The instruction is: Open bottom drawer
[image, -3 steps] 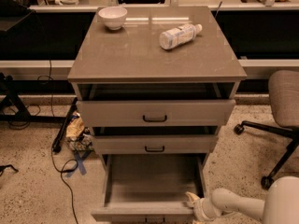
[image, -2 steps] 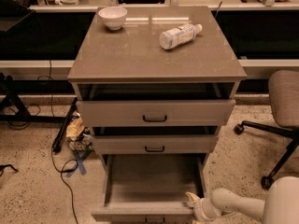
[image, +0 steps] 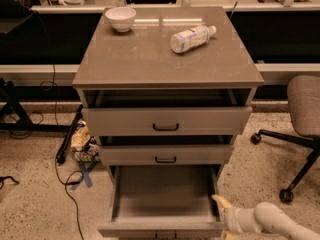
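The bottom drawer (image: pixel 161 227) is the lowest of three grey-brown drawers and stands pulled far out. Its plain grey inside (image: pixel 165 191) is bare, and its small black handle (image: pixel 165 235) sits at the frame's lower edge. My gripper (image: pixel 223 210), cream-coloured, is at the drawer's right front corner, beside or just over its right side wall. The pale arm (image: pixel 272 223) leads off to the lower right. The middle drawer (image: pixel 165 155) and the top drawer (image: pixel 166 121) are each pulled out slightly.
On the cabinet top (image: pixel 140 59) stand a white bowl (image: pixel 120 18) and a lying plastic bottle (image: pixel 192 37). A grey office chair (image: pixel 300 119) is at the right. Cables and a crumpled bag (image: pixel 82 141) lie on the floor at the left.
My gripper and arm have shifted a little to the right, near the drawer's right front corner. The bottom drawer stays pulled out much as before.
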Robot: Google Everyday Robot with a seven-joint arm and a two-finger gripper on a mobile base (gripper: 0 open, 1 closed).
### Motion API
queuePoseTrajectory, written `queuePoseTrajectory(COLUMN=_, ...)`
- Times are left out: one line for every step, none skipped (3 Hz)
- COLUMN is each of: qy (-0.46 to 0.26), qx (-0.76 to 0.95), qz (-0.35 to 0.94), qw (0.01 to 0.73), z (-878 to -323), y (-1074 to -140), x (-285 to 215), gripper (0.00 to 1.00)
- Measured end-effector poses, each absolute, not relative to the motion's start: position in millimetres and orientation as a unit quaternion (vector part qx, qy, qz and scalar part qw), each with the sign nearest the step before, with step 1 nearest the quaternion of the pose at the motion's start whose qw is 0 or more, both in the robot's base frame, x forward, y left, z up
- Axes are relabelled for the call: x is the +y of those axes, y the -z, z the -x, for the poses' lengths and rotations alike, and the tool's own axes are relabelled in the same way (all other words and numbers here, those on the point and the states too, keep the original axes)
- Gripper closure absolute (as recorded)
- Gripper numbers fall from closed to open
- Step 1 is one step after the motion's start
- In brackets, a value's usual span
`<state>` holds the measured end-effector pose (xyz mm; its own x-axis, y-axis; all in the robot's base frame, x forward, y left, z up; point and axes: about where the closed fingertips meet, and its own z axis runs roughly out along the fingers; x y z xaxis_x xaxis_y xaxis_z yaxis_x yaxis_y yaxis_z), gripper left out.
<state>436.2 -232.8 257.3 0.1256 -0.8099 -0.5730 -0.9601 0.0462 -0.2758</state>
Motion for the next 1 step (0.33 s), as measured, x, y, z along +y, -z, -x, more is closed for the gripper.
queuePoseTrajectory(qy=-0.083, qx=0.64, qz=0.674, qw=0.358, z=-441.5, y=-314.4, x=-267.5, gripper=0.0)
